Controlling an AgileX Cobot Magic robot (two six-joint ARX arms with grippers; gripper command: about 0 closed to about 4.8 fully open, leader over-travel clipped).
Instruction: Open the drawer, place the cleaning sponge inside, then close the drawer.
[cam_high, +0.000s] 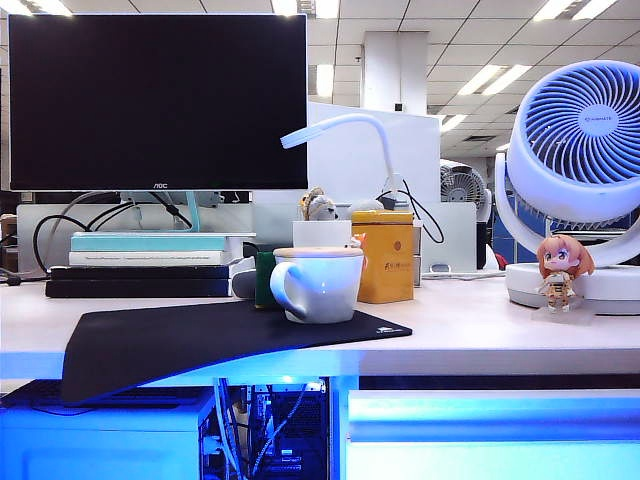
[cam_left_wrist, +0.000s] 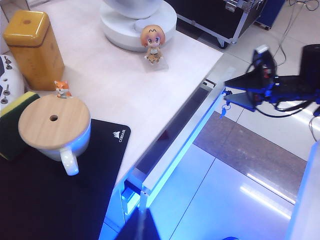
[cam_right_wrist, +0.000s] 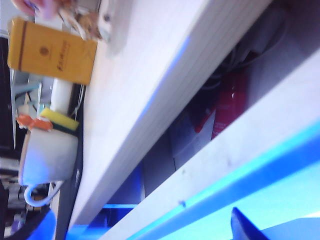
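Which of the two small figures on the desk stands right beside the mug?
The little orange fox figure, which stands at the wooden lid of the mug. The chibi girl figure stands apart, by the fan base.

the right hand (cam_left_wrist: 227, 100) stretches level, its dark fingers spread wide and gripping nothing. the left hand is shut; only a dark fingertip (cam_left_wrist: 142, 227) shows at six o'clock in its wrist view.

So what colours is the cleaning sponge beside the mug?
The cleaning sponge is dark green on top with a yellow layer along its edge, clearest in the left wrist view.
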